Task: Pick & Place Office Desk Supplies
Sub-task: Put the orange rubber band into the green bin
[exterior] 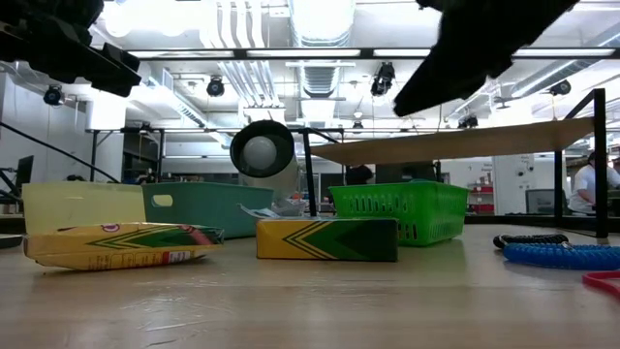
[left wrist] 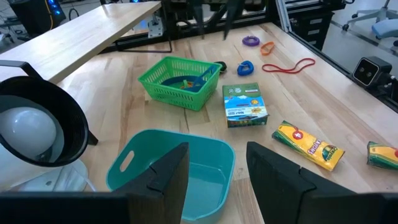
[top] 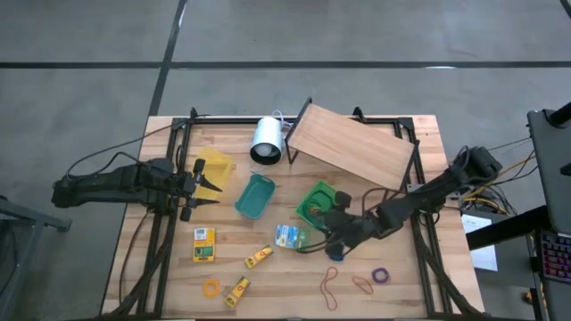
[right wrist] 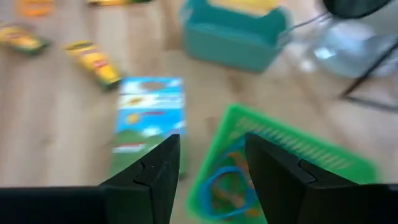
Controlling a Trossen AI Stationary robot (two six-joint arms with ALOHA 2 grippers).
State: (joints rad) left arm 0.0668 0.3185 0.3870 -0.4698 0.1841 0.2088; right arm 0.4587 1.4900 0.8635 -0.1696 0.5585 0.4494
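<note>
The desk supplies lie spread over the wooden table. A green-and-white packet (top: 290, 236) lies next to a green basket (top: 317, 203), which holds a blue band (right wrist: 227, 186) and other small items. Three yellow boxes (top: 204, 245), (top: 259, 258), (top: 237, 291) lie on the near left. Loose rubber bands lie on the near side: red (top: 330, 285), orange (top: 361, 283), purple (top: 381, 275), another orange (top: 211, 287). My right gripper (top: 328, 230) (right wrist: 211, 168) hangs open above the basket's near edge and the packet, touching nothing. My left gripper (top: 212, 189) (left wrist: 217, 180) waits open beside a teal bin (left wrist: 174, 174).
A white cylinder (top: 266, 138) and a slanted wooden board (top: 352, 147) on a black frame stand at the back. A yellow bin (top: 217, 168) sits by my left gripper. A blue band (left wrist: 245, 67) lies beside the basket. Bare wood shows at the near middle.
</note>
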